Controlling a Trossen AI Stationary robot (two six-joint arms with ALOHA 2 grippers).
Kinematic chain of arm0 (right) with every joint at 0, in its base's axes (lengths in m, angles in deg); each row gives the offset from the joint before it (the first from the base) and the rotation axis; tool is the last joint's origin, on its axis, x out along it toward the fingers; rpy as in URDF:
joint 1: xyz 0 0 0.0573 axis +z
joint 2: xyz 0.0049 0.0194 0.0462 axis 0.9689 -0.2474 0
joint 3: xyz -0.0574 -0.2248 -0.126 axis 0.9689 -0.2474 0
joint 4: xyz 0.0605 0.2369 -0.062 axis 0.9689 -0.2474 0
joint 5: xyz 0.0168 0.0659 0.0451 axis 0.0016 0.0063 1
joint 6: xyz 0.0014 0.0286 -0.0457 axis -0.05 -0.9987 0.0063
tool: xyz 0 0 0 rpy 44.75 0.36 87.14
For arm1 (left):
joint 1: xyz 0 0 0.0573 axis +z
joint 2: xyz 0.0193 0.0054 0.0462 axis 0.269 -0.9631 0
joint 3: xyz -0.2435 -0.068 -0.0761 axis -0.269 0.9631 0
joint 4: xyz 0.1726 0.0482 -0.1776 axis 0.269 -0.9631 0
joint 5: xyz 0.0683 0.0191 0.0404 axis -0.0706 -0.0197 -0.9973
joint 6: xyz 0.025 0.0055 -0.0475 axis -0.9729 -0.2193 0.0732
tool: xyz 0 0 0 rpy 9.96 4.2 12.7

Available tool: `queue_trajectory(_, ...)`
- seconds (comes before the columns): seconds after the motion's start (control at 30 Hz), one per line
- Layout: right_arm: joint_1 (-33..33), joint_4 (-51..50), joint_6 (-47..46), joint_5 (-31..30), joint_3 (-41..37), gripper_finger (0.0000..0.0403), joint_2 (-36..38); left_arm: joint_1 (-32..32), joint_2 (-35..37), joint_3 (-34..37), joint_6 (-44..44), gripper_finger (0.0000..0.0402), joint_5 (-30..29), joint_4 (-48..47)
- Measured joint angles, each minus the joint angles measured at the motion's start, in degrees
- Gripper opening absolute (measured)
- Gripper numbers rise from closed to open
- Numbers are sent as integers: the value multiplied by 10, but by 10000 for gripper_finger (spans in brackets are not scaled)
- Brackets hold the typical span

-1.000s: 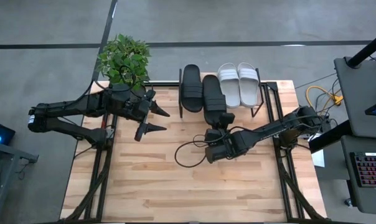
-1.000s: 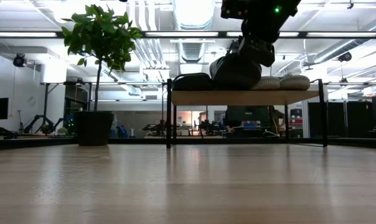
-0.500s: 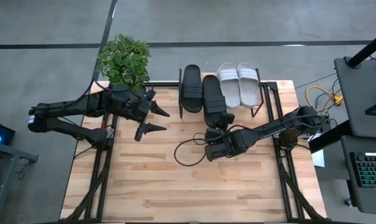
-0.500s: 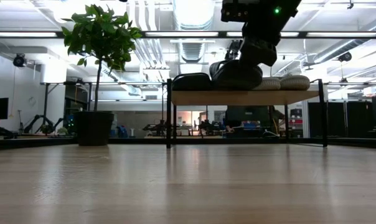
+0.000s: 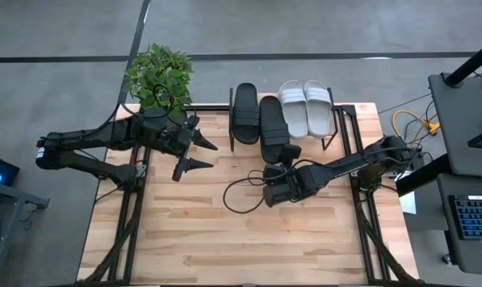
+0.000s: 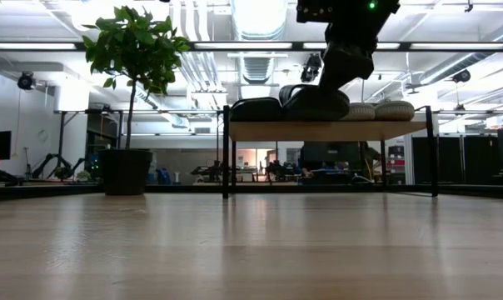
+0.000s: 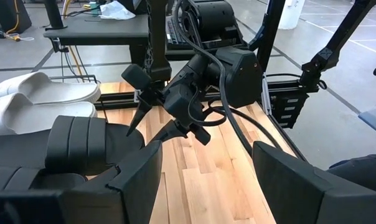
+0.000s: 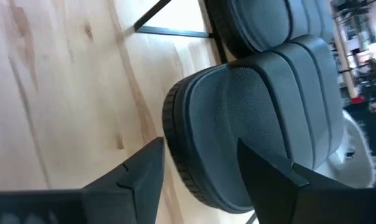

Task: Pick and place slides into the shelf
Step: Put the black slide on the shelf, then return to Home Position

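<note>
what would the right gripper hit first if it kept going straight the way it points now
Most likely the near end of the black slide on the shelf: the right gripper points at it, jaws open, though the gap is unclear.

The high view looks straight down on the whole table (image 5: 225,231), while the low view sits at tabletop height, facing level across toward the shelf (image 6: 326,131) and the room behind. The left wrist view faces across the table from afar toward the right arm. The right wrist view sits close on a black slide (image 8: 263,118), which all four views share.
</note>
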Motion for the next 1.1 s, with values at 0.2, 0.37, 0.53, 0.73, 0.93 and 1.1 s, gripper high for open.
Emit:
queue_trajectory(0.2,5,-11,-9,20,17,201,0,0,0,0,0,235,0,0)
queue_trajectory(0.37,10,-15,-8,22,25,201,2,0,0,0,0,235,0,0)
queue_trajectory(0.53,24,-28,-17,23,43,201,7,0,0,0,0,235,0,0)
queue_trajectory(0.73,47,-29,-8,23,69,201,22,0,0,0,0,235,0,0)
queue_trajectory(0.93,77,-20,6,23,92,201,42,-1,0,1,0,235,0,11)
queue_trajectory(1.1,114,161,112,56,79,191,82,-4,1,1,-33,235,-17,84)
